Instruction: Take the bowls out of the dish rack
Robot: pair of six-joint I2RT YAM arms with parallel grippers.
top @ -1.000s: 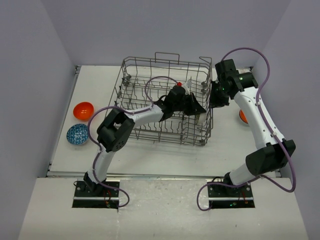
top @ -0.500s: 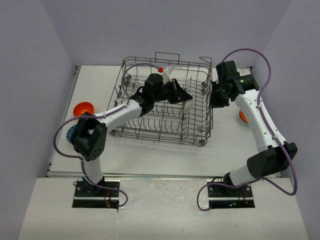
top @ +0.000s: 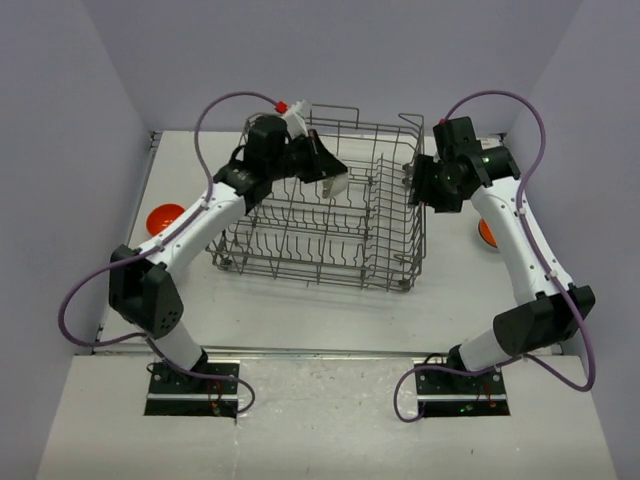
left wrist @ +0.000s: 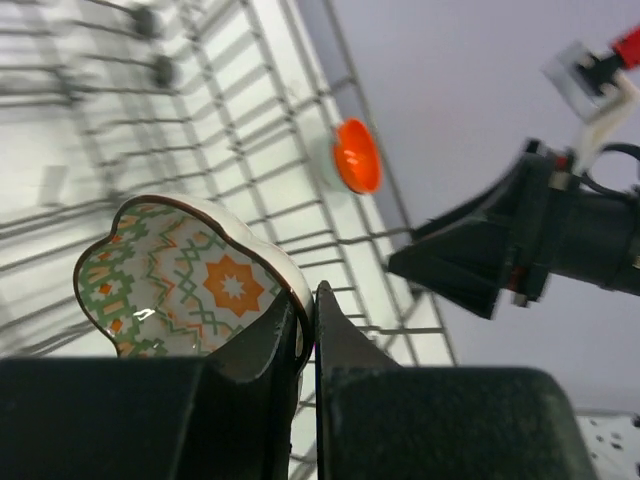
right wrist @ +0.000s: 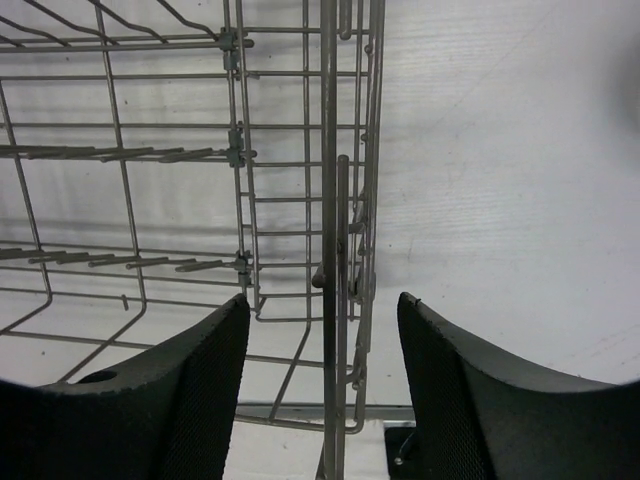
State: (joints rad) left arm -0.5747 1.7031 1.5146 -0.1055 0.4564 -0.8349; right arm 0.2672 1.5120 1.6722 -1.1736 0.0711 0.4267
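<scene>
Left gripper (left wrist: 308,300): jaws pinching the rim of a scalloped white bowl (left wrist: 195,285) patterned in green and orange, which I am holding in the air over the middle of the dish rack (top: 414,230), toward the back. Right gripper (right wrist: 322,300): jaws spread, one finger on either side of an upright wire in the rack's right wall, closed on nothing. I cannot tell whether either finger touches that wire.

I read this step as the carry-out. The bowl looks clear of the tines, and the set-down is not yet made. The next move calls for swinging it left over the rack's rim without clipping the wires. It then needs lowering onto the bare table (top: 300,310) near the orange bowl (top: 165,218) at the left edge before the jaws let go. The pinch is only on a thin rim, so the wrist should stay level.

The left wrist view alone shows the pattern and how narrow the grip is; from above the bowl is a pale scrap under the gripper. The overhead view shows both arms' places and a second orange bowl (top: 487,236) half hidden behind the right arm. I can make out no other bowl among the tines from there. Only the right wrist view shows the wire standing between those open fingers.
</scene>
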